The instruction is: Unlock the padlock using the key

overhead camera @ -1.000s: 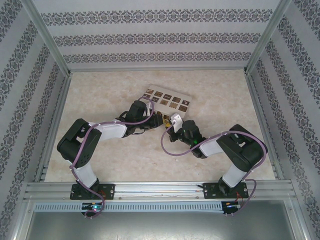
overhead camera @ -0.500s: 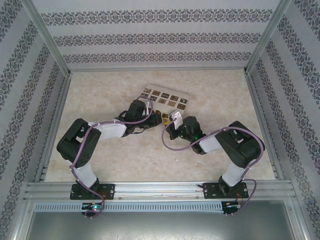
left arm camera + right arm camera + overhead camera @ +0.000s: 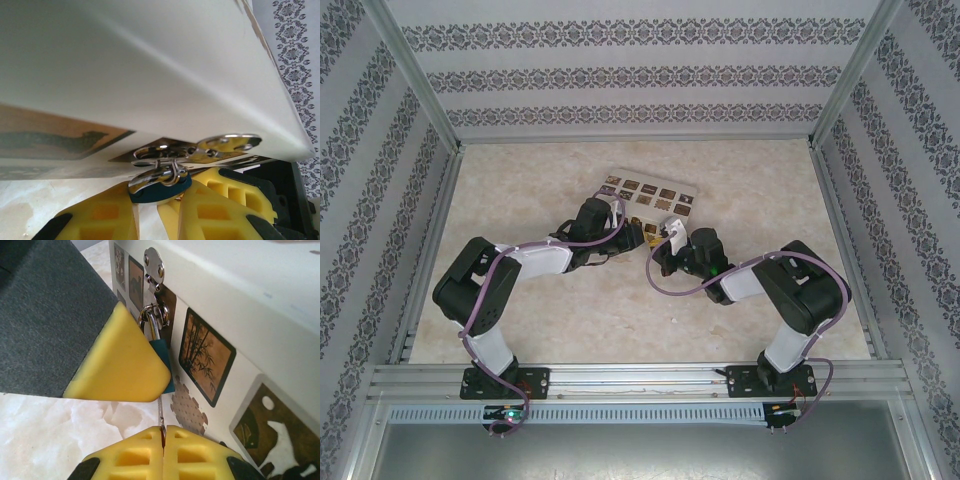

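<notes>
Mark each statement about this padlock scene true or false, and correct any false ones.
1. The padlock hangs from the metal hasp on the patterned box. True.
2. The left gripper grips the padlock's blue body. True.
3. The right gripper is wide open. False: it is shut on the thin key.
4. The key lies flat on the table. False: it is held upright, pointing toward the padlock's underside.

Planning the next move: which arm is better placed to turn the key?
Right. The right gripper pinches the key, pointing up at the blue padlock, while the left gripper clamps that padlock, steadying it.
</notes>
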`<state>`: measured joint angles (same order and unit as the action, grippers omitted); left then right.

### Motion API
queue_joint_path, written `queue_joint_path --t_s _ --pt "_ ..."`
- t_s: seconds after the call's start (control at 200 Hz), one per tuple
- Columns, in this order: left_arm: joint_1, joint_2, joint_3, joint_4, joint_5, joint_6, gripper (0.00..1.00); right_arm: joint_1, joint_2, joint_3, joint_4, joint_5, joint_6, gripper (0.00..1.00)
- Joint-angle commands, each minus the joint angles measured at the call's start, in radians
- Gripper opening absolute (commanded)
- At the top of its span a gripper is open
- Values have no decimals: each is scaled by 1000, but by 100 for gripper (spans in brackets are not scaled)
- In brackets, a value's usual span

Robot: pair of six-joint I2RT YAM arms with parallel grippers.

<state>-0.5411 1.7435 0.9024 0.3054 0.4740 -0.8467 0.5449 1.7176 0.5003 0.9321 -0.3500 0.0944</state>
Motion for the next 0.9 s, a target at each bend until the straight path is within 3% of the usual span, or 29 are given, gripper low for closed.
queue_joint_path --t_s 0.0,0.59,0.894 --pt "-27 -15 15 -13 116 0 20 9 -33 62 156 -104 -3 0" --pt "-26 -3 8 -5 123 -1 20 -14 -46 136 164 -162 43 0" --pt "-26 -9 16 14 138 -29 20 -3 -52 96 132 -69 -137 0"
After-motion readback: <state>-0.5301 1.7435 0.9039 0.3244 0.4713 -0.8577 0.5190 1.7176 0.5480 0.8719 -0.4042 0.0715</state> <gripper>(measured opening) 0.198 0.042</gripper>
